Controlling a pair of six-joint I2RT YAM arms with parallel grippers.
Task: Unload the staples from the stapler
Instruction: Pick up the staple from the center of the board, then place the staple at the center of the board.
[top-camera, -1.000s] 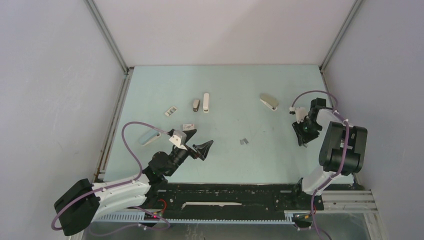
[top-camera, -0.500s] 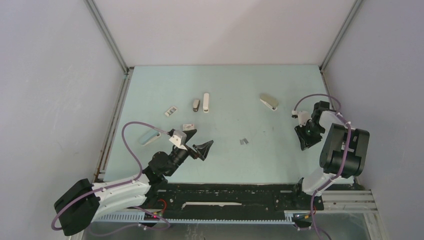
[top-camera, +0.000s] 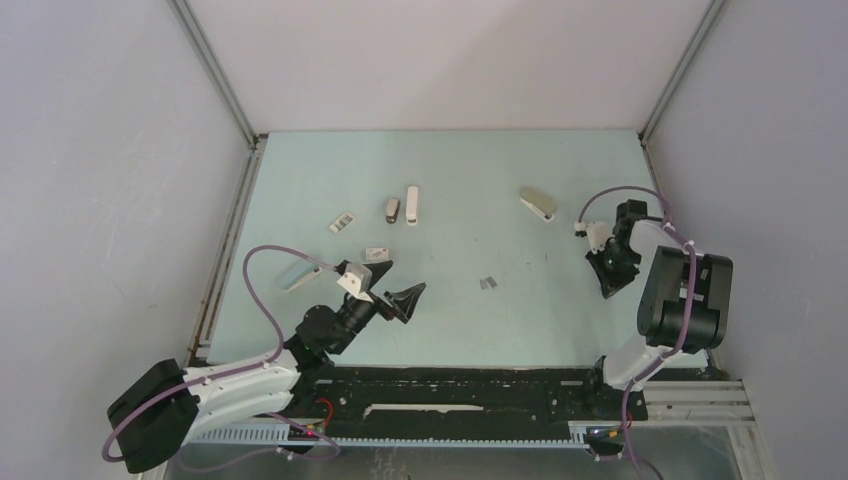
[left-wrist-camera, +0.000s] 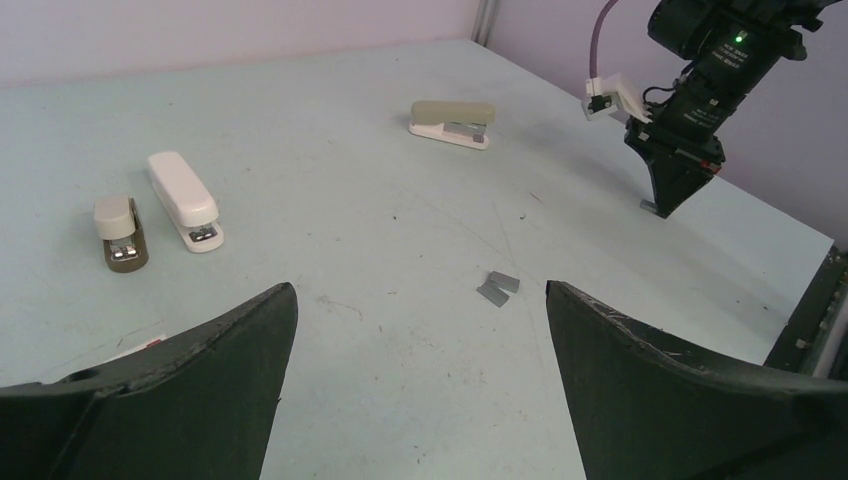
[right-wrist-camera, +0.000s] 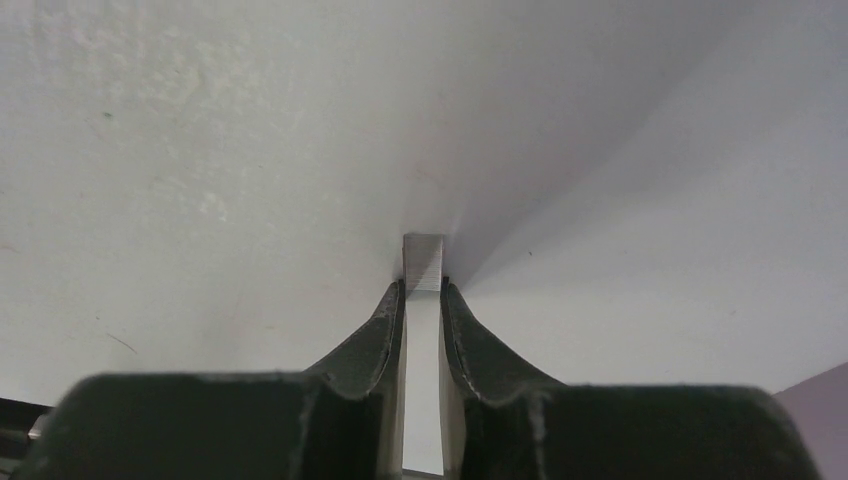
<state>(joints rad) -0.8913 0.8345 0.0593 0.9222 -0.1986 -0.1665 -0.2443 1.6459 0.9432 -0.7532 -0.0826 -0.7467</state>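
- At the left of the table, my left gripper is held well above it with its fingers spread as wide as they go and nothing between them. I judge it is parked there to leave the middle free.
- Further right and toward the back, the slim white stapler lies just beside a shorter stapler, both well apart from the arms.
- In the middle, the loose staples lie flat. The left wrist view resolves them into two short grey strips lying together, while from above they are only a speck.
- Right of them, the stapler rests on its white underside near the right arm, with nothing touching it.
- At the far right, my right gripper points down at the table, pinched onto a staple strip. Both wrist views show this: the thin strip lies flat between the fingertips. It seems to meet the surface, though I cannot be sure of contact.
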